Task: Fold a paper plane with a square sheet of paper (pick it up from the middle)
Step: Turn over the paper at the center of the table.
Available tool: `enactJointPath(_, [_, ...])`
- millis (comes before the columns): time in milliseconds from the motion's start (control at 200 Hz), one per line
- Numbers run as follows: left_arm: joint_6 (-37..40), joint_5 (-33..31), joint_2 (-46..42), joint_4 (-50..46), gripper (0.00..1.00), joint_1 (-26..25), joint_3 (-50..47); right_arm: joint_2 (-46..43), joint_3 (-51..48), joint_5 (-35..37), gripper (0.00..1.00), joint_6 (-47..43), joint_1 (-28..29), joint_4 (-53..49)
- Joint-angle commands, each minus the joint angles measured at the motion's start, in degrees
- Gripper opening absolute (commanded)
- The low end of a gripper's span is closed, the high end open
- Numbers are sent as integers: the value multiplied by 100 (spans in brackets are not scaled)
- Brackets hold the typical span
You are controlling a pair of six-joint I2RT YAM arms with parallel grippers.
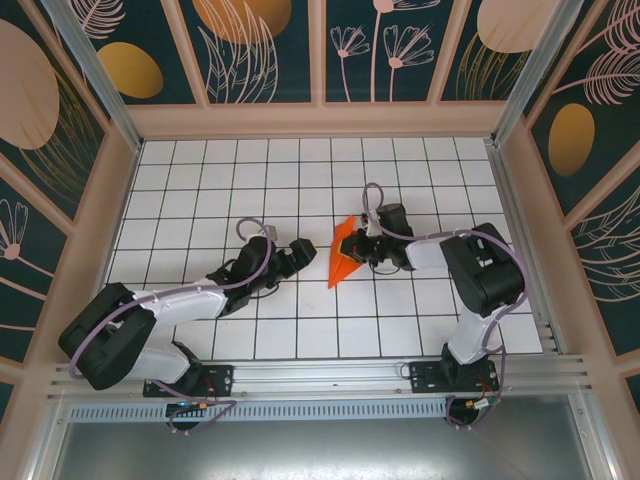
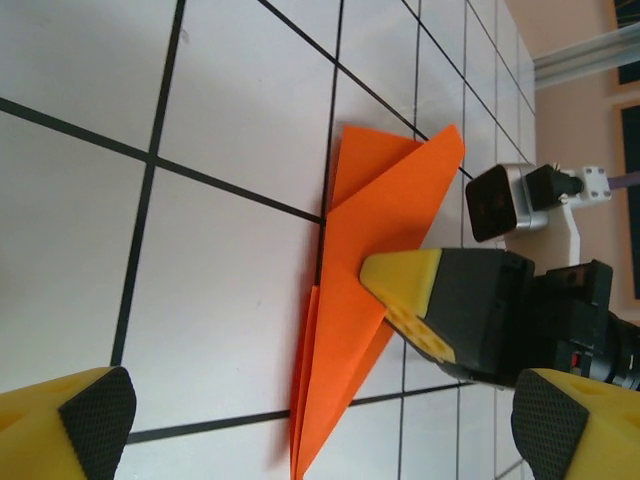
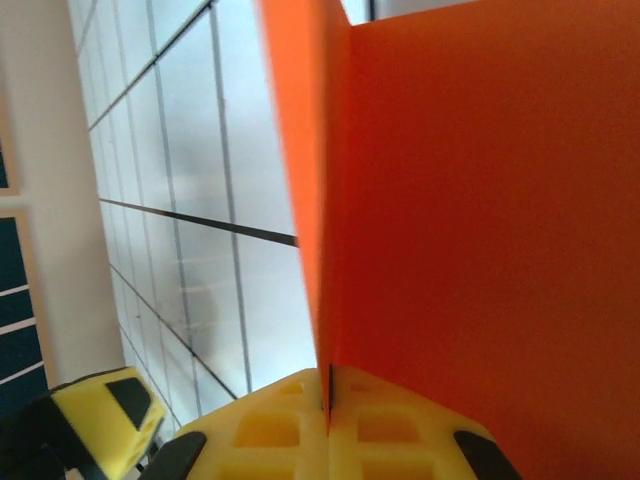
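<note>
The paper plane (image 1: 345, 256) is an orange-red pointed dart with a centre crease, standing on edge on the white grid table (image 1: 250, 180) near the middle. Its tip points toward the near edge. My right gripper (image 1: 366, 246) is shut on the plane's right side; in the right wrist view the paper (image 3: 480, 200) runs into the seam between the closed yellow fingers (image 3: 328, 402). My left gripper (image 1: 305, 252) is open just left of the plane and apart from it. In the left wrist view the dart (image 2: 370, 300) lies ahead of its spread pads (image 2: 95, 415), with the right gripper's finger (image 2: 405, 285) against it.
Pale frame walls (image 1: 120, 160) enclose the table on three sides. An aluminium rail (image 1: 330, 375) holding both arm bases runs along the near edge. Open grid tiles lie behind the grippers and on both sides.
</note>
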Motion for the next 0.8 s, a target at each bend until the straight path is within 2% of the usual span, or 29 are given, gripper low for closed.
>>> enactJointPath(0, [-230, 626, -176, 609, 98, 108, -157, -618, 23, -217, 3, 122, -59, 443])
enactJointPath(160, [-444, 1317, -322, 1366, 99, 207, -316, -926, 48, -769, 4, 822, -89, 1069])
enactJointPath(310, [-709, 1962, -80, 2284, 98, 203, -300, -1015, -65, -1155, 4, 1891, 57, 2158])
enactJointPath(420, [-1094, 2393, 225, 3268, 96, 209, -331, -1117, 57, -1163, 5, 2007, 203, 2104])
enactJointPath(535, [-1151, 2452, 269, 3613, 82, 205, -309, -1194, 56, -1106, 4, 2014, 257, 1962])
enactJointPath(796, [-761, 2144, -33, 3018, 56, 205, -224, -1368, -128, -1148, 5, 1987, 263, 1883])
